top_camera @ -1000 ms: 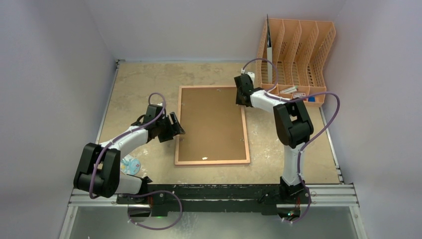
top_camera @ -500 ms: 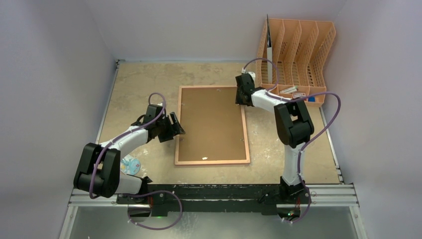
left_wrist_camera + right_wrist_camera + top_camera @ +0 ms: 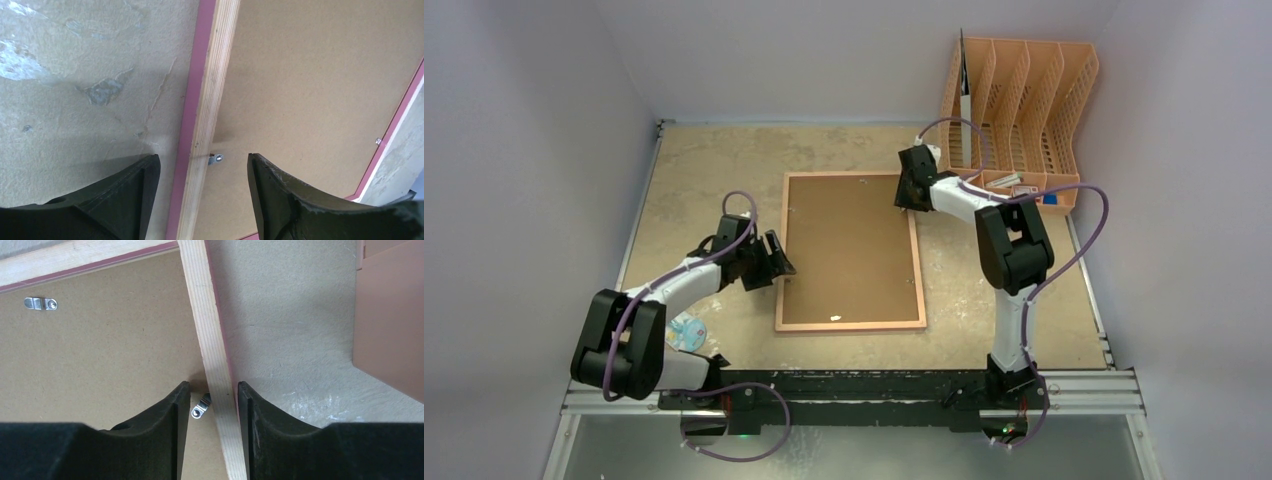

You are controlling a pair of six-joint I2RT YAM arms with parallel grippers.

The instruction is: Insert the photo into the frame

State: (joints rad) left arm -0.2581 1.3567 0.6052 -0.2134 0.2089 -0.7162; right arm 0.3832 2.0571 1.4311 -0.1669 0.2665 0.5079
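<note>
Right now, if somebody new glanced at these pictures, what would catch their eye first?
Probably the frame, lying back side up in the middle of the table, with the brown backing board filling it. Next, the left gripper and the right gripper, each with open jaws astride one of its long rails, on opposite sides. The orange file rack stands out at the far right corner.

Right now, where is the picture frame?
In the overhead view the picture frame lies back up in the middle of the table, its left edge by the left hand, its far right corner by the right hand.
</note>
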